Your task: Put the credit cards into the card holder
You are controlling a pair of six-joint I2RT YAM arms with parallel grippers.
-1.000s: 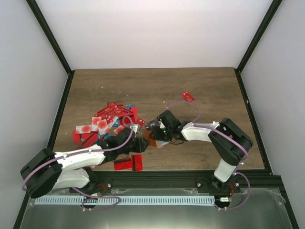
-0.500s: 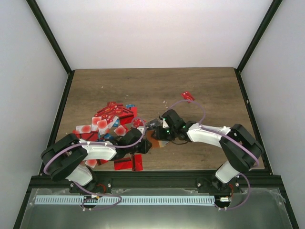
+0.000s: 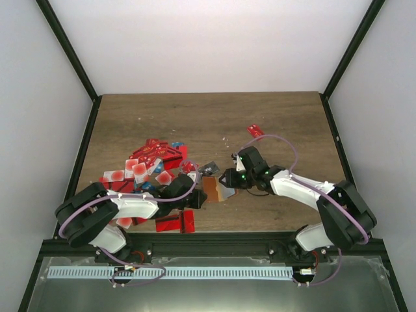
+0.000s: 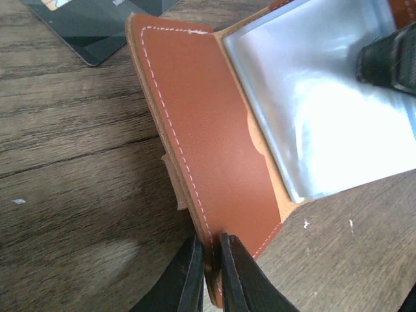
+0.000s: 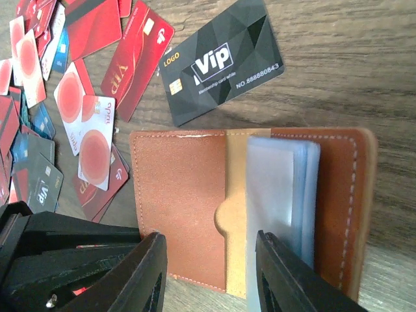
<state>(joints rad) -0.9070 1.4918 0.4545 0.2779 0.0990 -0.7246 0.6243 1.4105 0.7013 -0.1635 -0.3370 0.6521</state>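
Low on the card holder (image 4: pixel 214 149) edge, left hand (image 4: pixel 209 246) in tight pinch.

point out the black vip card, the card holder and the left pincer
black vip card (image 5: pixel 224 62), right wrist view, on its logo
card holder (image 4: pixel 208 149), left wrist view, brown leather flap
left pincer (image 4: pixel 209 244), left wrist view, between its fingertips

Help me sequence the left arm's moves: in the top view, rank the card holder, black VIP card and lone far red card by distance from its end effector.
1. card holder: its edge is pinched in the left end effector.
2. black VIP card: just beyond the holder.
3. lone red card: farther back and to the right.
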